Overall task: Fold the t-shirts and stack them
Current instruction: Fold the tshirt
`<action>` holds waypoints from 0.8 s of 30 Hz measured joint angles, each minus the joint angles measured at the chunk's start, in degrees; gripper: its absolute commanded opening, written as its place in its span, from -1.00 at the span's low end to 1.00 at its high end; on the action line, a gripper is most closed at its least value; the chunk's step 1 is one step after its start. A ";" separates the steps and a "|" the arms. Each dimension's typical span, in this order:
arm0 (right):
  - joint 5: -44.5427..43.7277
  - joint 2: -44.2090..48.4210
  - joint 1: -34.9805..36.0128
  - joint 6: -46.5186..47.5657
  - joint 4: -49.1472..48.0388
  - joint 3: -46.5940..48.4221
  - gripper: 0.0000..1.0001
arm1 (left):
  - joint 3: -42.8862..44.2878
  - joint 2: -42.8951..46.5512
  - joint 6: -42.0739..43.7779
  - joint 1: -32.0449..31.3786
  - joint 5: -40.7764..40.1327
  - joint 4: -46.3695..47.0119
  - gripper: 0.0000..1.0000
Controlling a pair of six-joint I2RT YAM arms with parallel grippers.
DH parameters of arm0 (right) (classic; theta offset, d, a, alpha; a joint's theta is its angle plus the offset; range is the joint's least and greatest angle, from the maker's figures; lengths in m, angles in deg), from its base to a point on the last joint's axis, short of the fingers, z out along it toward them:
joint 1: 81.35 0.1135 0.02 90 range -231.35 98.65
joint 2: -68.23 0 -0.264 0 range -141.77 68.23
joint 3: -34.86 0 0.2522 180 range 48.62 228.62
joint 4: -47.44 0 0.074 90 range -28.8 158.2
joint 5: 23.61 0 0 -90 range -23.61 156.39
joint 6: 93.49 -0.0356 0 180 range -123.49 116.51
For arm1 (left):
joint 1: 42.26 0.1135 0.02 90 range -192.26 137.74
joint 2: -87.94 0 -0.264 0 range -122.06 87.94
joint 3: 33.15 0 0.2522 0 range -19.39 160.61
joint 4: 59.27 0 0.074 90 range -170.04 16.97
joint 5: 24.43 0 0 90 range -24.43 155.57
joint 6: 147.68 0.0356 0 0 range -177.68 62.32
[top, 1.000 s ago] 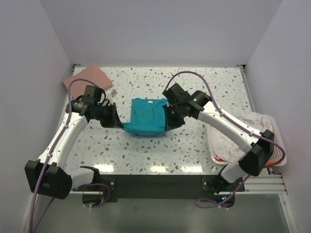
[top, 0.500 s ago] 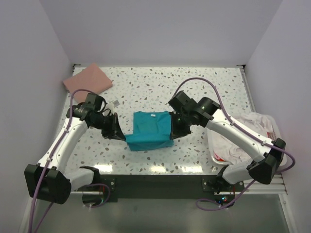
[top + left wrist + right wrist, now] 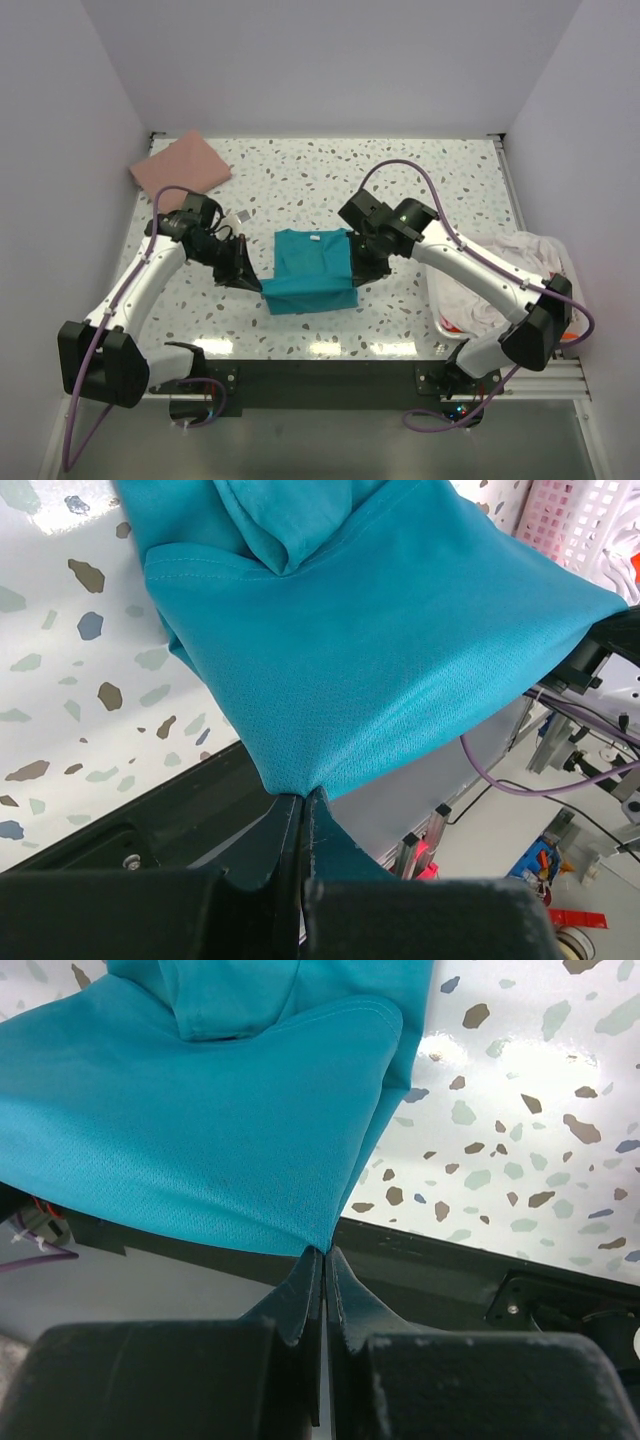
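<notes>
A teal t-shirt (image 3: pixel 312 268) is stretched between my two grippers over the middle of the table, its collar end toward the back. My left gripper (image 3: pixel 257 283) is shut on its near left corner (image 3: pixel 300 785). My right gripper (image 3: pixel 357 272) is shut on its near right corner (image 3: pixel 322 1245). The cloth (image 3: pixel 380 650) hangs taut, with a fold (image 3: pixel 240 1000) lying on the table behind. A folded dusty pink t-shirt (image 3: pixel 181 163) lies at the back left corner. White and orange t-shirts (image 3: pixel 498 278) are heaped in the basket at the right.
The white slotted basket (image 3: pixel 577 322) stands at the table's right edge, beside the right arm. A small white part sits on the left gripper. A black rail (image 3: pixel 320 370) runs along the near edge.
Both grippers have drawn the teal t-shirt toward the near edge, keeping hold of its corners. The right elbow has swung slightly left.
</notes>
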 measured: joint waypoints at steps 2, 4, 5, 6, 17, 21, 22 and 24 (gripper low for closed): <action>0.02 0.11 -0.07 -0.02 0.35 0.00 -1.00 | 0.00 0.26 -0.04 0.00 0.31 -0.07 -1.00; 0.17 0.72 -0.07 -0.04 0.50 -0.52 -1.00 | -0.15 1.16 -0.09 0.00 0.74 -0.11 -1.00; 0.33 1.36 -0.04 -0.11 0.55 -1.09 -1.00 | -0.37 1.86 -0.22 -0.02 1.09 -0.17 -1.00; 0.55 2.14 -0.04 -0.26 0.59 -1.92 -1.00 | -0.72 2.73 -0.33 -0.02 1.60 -0.17 -1.00; 5.05 12.81 1.20 -4.48 0.94 -11.21 -1.00 | -8.50 13.25 -4.44 -1.42 6.93 -1.84 -1.00; 6.08 14.45 2.91 -6.12 0.87 -13.90 -1.00 | -10.71 16.76 -5.81 -1.62 8.00 -3.06 -1.00; 6.34 14.95 3.41 -6.62 0.76 -14.82 -1.00 | -10.97 17.49 -6.05 -1.62 8.22 -3.37 -1.00; 6.62 15.78 4.52 -7.78 0.70 -16.50 -1.00 | -11.32 18.34 -6.21 -1.62 8.68 -4.04 -1.00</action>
